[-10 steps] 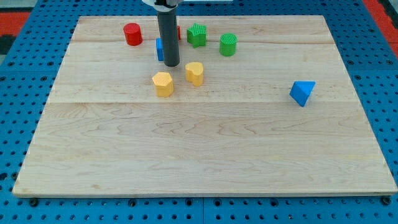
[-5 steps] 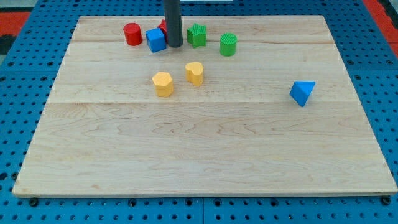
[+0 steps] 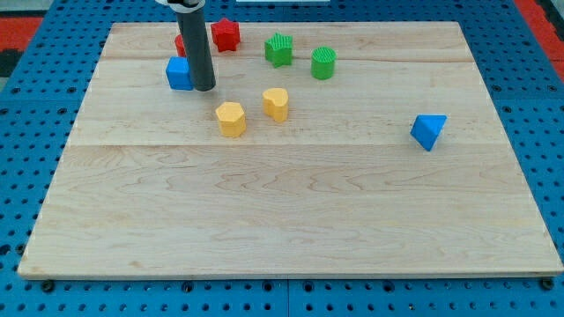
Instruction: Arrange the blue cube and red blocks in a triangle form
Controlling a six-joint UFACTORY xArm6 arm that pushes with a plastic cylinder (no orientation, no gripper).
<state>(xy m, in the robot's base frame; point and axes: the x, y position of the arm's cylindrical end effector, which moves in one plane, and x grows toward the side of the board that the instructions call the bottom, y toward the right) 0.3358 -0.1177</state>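
Note:
The blue cube (image 3: pixel 179 74) sits near the view's top left on the wooden board (image 3: pixel 291 220). My tip (image 3: pixel 204 88) stands right against the cube's right side. A red star-shaped block (image 3: pixel 226 34) lies above and to the right of the rod. A red cylinder (image 3: pixel 180 43) shows just above the cube, mostly hidden behind the rod. The cube and the two red blocks stand close together.
Two green blocks (image 3: pixel 279 49) (image 3: pixel 323 63) sit right of the red star. Two yellow blocks (image 3: pixel 231 119) (image 3: pixel 276 103) lie below my tip. A blue triangular block (image 3: pixel 428 131) lies at the view's right.
My tip moved left and down the view. The blue cube slid left and down with it. The red star, hidden before, now shows, while the rod covers most of the red cylinder.

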